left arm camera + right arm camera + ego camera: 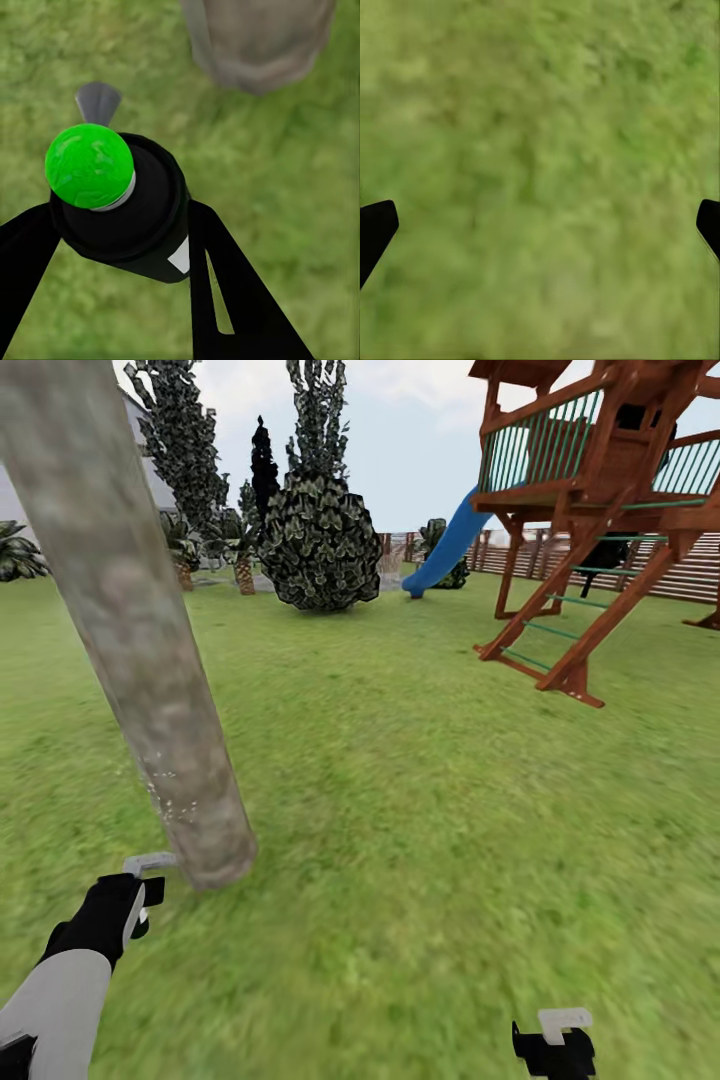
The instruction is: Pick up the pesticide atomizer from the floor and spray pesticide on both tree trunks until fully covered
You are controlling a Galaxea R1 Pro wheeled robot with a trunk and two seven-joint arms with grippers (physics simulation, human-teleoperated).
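Note:
My left gripper (140, 905) is shut on the pesticide atomizer (124, 217), a dark bottle whose round top shows bright green in the left wrist view. Its grey nozzle (150, 860) points at the foot of a tree trunk (130, 630) just beyond it. The trunk is thick, mottled grey-tan and leans up to the left, with pale specks (165, 800) low on the bark. The same trunk's base (259, 41) appears beyond the bottle in the left wrist view. My right gripper (555, 1045) hangs open over bare grass, fingertips (375, 229) wide apart.
Lawn (420, 780) spreads all around. A wooden play tower (600, 510) with a blue slide (450, 545) stands at the far right, before a slatted fence (680, 575). A round dark bush (320, 540) and narrow columnar trees (185, 440) stand at the back.

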